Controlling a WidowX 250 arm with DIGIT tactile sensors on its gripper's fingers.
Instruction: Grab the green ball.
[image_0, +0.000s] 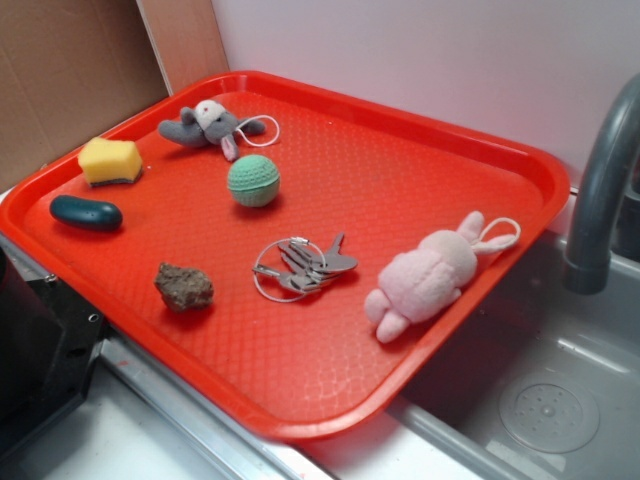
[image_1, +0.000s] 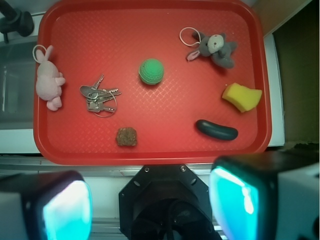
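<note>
Red plastic tray (image_0: 470, 140) with a dimpled surface spans the worktop beside a grey sink (image_0: 560, 400) and faucet (image_0: 600, 190). Gripper (image_1: 150, 205) hangs off the tray's near edge, fingers spread wide, holding nothing. Rock (image_0: 184, 287) and keys (image_0: 300, 267) lie nearest; the green ball (image_0: 254, 181) sits mid-tray beyond them, untouched. White wall behind.
</note>
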